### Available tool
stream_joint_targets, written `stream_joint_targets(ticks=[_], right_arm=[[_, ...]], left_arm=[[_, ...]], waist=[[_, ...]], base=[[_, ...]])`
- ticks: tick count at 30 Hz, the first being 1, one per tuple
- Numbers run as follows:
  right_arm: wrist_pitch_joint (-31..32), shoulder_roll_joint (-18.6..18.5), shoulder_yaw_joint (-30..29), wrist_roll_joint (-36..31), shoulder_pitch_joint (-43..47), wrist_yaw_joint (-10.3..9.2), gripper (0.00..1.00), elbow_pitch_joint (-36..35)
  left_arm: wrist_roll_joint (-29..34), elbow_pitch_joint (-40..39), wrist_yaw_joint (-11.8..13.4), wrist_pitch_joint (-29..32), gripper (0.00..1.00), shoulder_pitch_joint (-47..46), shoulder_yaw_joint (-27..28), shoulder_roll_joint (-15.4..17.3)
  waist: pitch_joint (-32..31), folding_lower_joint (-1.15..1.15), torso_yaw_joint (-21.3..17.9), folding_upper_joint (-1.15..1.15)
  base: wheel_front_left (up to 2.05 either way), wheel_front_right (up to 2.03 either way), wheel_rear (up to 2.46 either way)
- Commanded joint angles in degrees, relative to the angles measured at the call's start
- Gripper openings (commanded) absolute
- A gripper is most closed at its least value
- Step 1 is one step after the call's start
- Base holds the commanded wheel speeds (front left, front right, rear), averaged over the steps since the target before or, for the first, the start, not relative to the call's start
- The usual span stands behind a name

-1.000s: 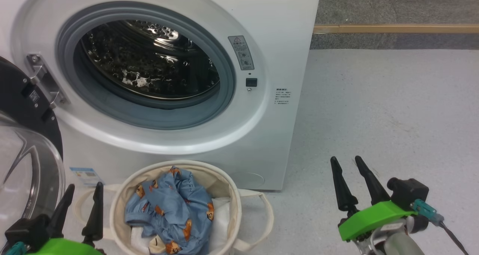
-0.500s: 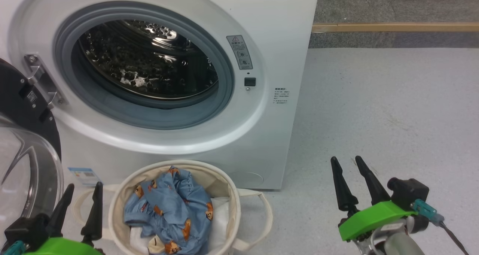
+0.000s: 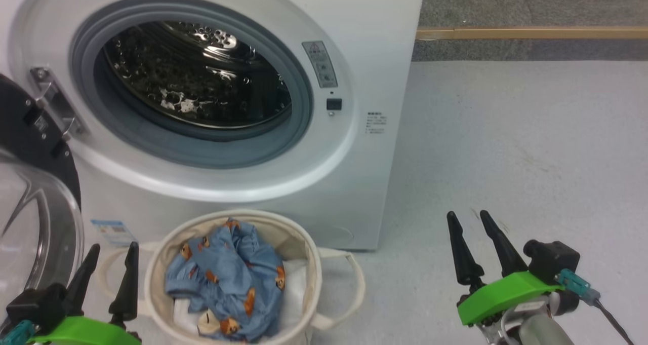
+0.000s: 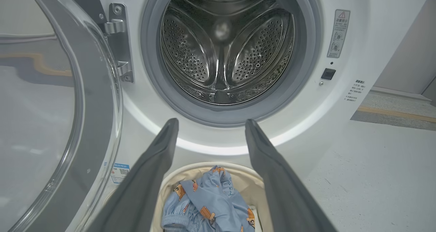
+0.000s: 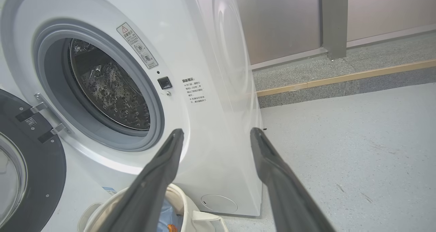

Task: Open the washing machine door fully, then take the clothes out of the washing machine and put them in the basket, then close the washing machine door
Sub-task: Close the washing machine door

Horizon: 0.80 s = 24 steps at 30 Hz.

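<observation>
- The left tool (image 3: 113,245) has its two dark fingers spread wide apart and is empty; the fingers point toward the washing machine (image 3: 364,56).
- The basket (image 3: 291,241) stands on the floor (image 3: 506,147) just to the right of the left tool. In the left wrist view it sits low between that tool's fingers.
- The clothes (image 3: 228,274), light blue with small bear faces, lie crumpled inside the basket on top of a white sheet (image 3: 298,294).
- The washing machine door (image 3: 17,127) stands swung open on the left tool's left side, with its clear glass bulge close beside that tool.
- Ahead of the left tool and above the basket, the grey-ringed round opening shows the perforated steel drum (image 3: 192,81).
- The right tool (image 3: 467,214) also has its fingers apart and grips nothing. It hangs over the grey floor, with the basket well apart to its left.
- The washing machine's front right corner lies ahead of the right tool, slightly to its left.
</observation>
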Motion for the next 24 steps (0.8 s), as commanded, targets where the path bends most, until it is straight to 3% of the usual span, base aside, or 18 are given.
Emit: stream_joint_targets(ticks=[1, 14, 24], right_arm=[[-0.5, 0.1, 1.2, -0.3, -2.0, 0.01, 1.00, -1.4], [-0.5, 0.1, 1.0, -0.3, -1.9, 0.01, 1.00, -1.6], [-0.5, 0.1, 1.2, -0.4, -1.8, 0.01, 1.00, -1.5]], left_arm=[[0.4, -1.2, 0.1, -0.7, 1.00, -2.8, 2.8, 1.9], [1.2, -0.6, 0.0, -0.7, 1.00, -2.6, 4.3, 2.3], [3.1, -0.8, -0.1, -0.7, 1.00, -2.2, 4.8, 1.7]], waist=[[0.1, 0.00, 0.0, 0.00], [0.6, 0.00, 0.0, 0.00], [0.5, 0.00, 0.3, 0.00]], base=[[-1.73, 1.85, -0.12], [-2.07, 1.93, 0.14], [-0.85, 0.83, 0.01]])
